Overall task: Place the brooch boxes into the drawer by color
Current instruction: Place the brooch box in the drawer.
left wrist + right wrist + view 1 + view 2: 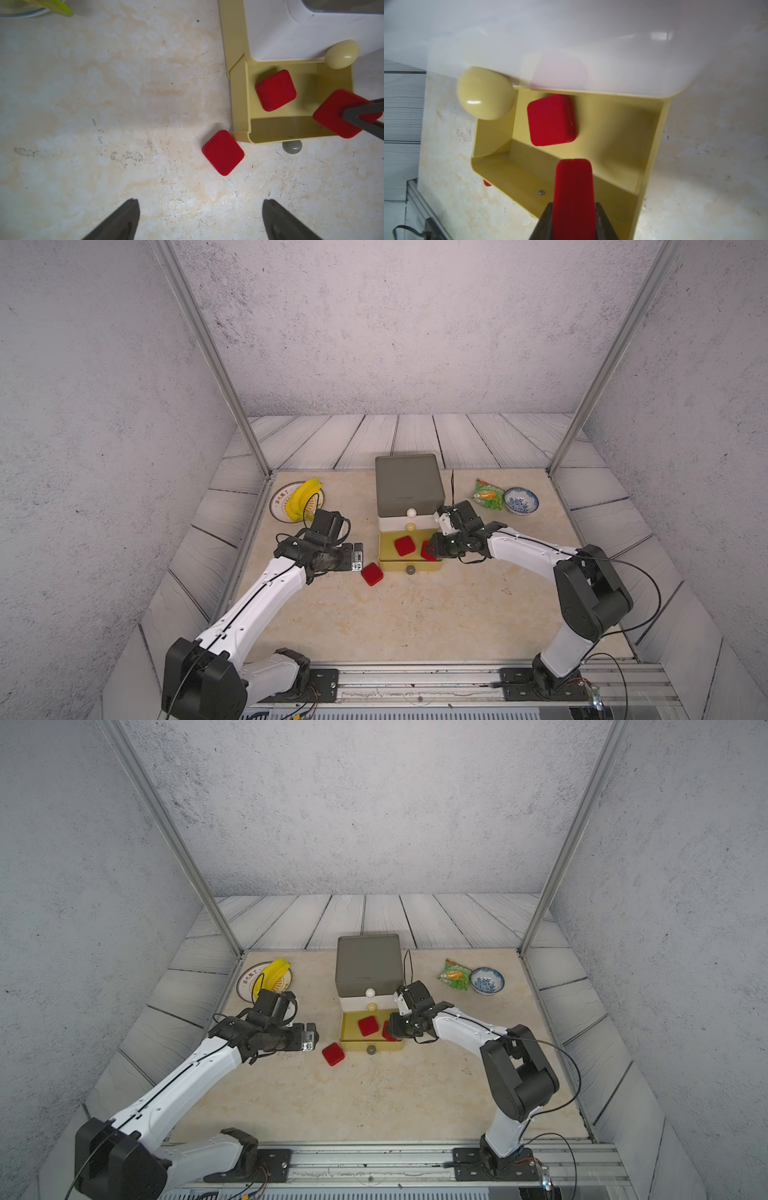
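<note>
Left wrist view, starting from the near edge of the marble-patterned tabletop (93, 114): shows the left claw (200, 200) spread wide, holding nothing, poised over bare surface. Just beyond, around the tabletop's middle, finds a small red velvety rounded-square brooch box (223, 152) lying flat, right at an outer corner of the pulled-out yellow plastic drawer tray (239, 99); cannot tell whether touching. Next, in the right wrist view, finds the right claw (573, 204) clamped on a second red brooch box (573, 180), gripped on edge above the tray's front corner on the side of the tabletop's right edge, not yet set down. Farther in, shows a third red brooch box (552, 119) resting flat on the tray floor, toward its back.

Judged as the step in hand: dropping the gripped box into the yellow tray. To do it well: carry inward until clear of both tray walls, lower close to the floor, aim at the free floor beside the resting box, then part the claw gently, letting the box tip flat instead of bouncing over the rim. Keep the wrist clear of the pale yellow round knob (485, 92) on the white tier (571, 41) above.

Hard to make out: no blue or black boxes anywhere in view; perhaps inside the shut white tier or the grey plastic tier (409, 485) on top, cannot confirm. Back of the tray hidden under the white tier.
</note>
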Controlling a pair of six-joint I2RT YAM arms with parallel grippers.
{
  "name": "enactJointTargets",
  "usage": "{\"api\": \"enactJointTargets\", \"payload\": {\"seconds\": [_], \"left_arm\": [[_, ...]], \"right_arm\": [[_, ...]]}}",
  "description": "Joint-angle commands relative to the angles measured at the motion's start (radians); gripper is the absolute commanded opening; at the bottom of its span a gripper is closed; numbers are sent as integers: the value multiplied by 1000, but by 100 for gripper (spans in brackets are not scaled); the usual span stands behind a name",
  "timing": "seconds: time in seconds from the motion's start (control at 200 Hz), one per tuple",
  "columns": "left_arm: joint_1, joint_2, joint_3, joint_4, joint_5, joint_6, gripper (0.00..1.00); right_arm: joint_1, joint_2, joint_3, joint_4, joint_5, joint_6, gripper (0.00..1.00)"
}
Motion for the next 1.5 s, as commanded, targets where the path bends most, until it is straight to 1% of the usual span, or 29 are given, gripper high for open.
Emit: {"api": "enactJointTargets", "payload": {"seconds": [0.0,0.21,0.345,0.435,0.475,0.535,0.566,0.616,0.661,0.741,0.841,1.021,1.091,1.136,1.191,1.236,1.296,1.351,1.421,1.496], "left_arm": [[15,16,-15,-11,35,-32,98],[15,55,-39,-4,52,-82,99],[15,94,-43,-21,67,-104,98],[15,111,-55,-5,78,-123,98],[15,113,-62,9,86,-132,99],[16,113,-74,27,95,-143,99],[16,112,-78,32,97,-146,99],[15,114,-80,39,98,-150,99],[15,115,-79,39,96,-150,99],[15,120,-80,40,94,-149,99],[16,124,-80,39,92,-151,99],[16,123,-86,50,92,-163,99],[15,121,-91,59,91,-169,99],[16,126,-96,68,96,-168,99],[15,133,-99,73,101,-175,98],[15,138,-105,82,107,-181,99],[15,152,-108,89,116,-187,99],[15,168,-105,96,124,-194,99],[15,193,-99,106,130,-202,98],[15,215,-85,104,138,-204,99]], "right_arm": [[-9,46,33,68,23,-17,2],[-11,102,61,103,4,-6,3],[-11,108,65,126,15,1,3],[-12,98,45,149,32,4,6],[-11,94,34,156,42,7,9],[-11,87,21,163,54,10,19],[-11,83,18,163,60,11,27],[-12,75,10,163,68,11,43],[-12,68,6,162,75,10,51],[-11,49,1,153,96,3,59],[-11,13,4,125,127,-19,63],[-10,-78,7,64,188,-69,64],[-11,-111,6,44,194,-88,61],[-12,-127,3,32,195,-94,56],[-11,-144,-6,32,184,-98,42],[-11,-152,-17,34,177,-95,29],[-11,-162,-38,43,164,-84,17],[-9,-183,-72,72,157,-67,14],[-10,-221,-122,118,152,-47,14],[-9,-253,-144,124,147,-40,17]]}}
